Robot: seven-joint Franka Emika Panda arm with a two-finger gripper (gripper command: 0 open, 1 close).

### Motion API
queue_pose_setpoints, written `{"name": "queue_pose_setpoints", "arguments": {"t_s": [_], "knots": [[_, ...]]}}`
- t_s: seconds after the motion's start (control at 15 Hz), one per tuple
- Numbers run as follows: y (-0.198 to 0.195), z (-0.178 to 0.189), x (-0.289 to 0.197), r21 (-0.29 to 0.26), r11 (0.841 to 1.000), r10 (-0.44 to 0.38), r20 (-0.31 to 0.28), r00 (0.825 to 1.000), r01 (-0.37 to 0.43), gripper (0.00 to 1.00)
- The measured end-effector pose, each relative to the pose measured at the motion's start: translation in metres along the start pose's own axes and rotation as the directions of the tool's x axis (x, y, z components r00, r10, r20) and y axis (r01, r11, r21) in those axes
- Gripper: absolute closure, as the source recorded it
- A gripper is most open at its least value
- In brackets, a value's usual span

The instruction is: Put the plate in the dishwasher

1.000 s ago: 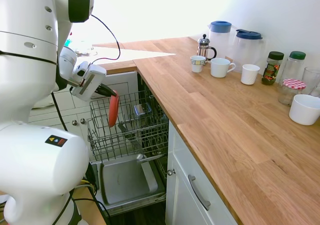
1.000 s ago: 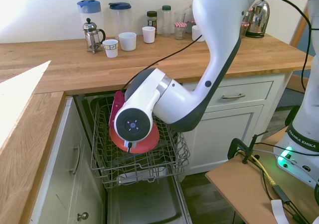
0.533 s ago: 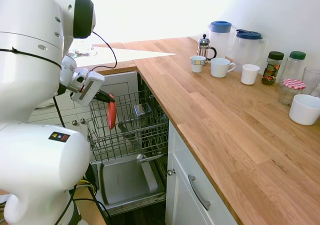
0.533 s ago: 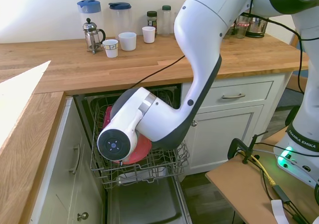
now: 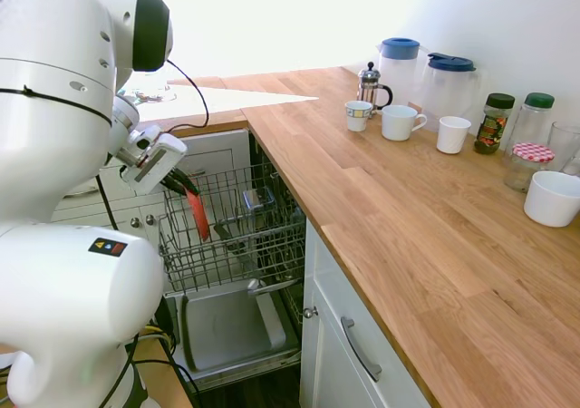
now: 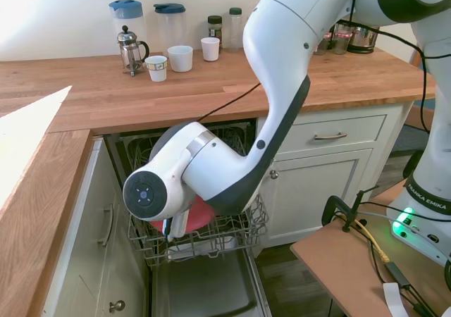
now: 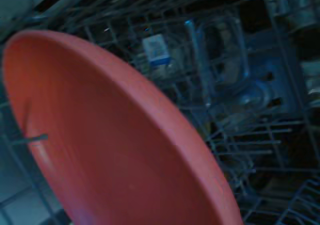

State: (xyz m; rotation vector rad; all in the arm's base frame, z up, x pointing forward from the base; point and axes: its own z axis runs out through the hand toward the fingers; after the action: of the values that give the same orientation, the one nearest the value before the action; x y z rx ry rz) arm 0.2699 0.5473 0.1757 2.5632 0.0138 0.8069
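Note:
The coral-red plate (image 5: 197, 216) stands on edge, tilted, among the wires of the dishwasher's grey rack (image 5: 258, 245). My gripper (image 5: 186, 190) is shut on the plate's upper rim, just above the rack's left part. In the second exterior view the arm hides most of the plate (image 6: 201, 211); only a red patch shows low in the rack (image 6: 236, 227). The wrist view is filled on one side by the plate's face (image 7: 115, 150), with rack wires (image 7: 260, 135) behind it. The dishwasher's grey inner door (image 5: 227, 326) lies open below the rack.
A grey cutlery basket (image 5: 256, 198) sits at the back of the rack. On the wooden worktop (image 5: 381, 218) stand white mugs (image 5: 400, 122), a French press (image 5: 371, 85), two jugs (image 5: 449, 83), jars (image 5: 495, 122) and a white bowl (image 5: 553, 198). White cabinets (image 6: 331, 169) flank the dishwasher.
My gripper has come down and towards the rack's front with the plate. The plate has gone from hanging above the rack to sitting low among its wires, more tilted.

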Motion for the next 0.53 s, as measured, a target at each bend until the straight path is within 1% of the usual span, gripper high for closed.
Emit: {"name": "queue_pose_setpoints", "arguments": {"t_s": [0.13,0.2,0.27,0.33,0.4,0.53], "knots": [[-0.004,-0.004,0.014,-0.002,1.000,-0.004,0.082,0.997,0.004,0.00],[-0.006,-0.008,0.025,0.001,1.000,-0.003,0.123,0.992,0.003,0.00],[-0.007,-0.013,0.036,0.003,1.000,-0.006,0.177,0.984,0.005,0.00],[-0.006,-0.020,0.050,0.006,1.000,-0.012,0.248,0.969,0.011,0.00],[-0.003,-0.028,0.069,0.010,1.000,-0.020,0.320,0.947,0.018,0.00],[0.020,-0.048,0.127,0.033,0.999,-0.029,0.461,0.887,0.015,0.00]]}}
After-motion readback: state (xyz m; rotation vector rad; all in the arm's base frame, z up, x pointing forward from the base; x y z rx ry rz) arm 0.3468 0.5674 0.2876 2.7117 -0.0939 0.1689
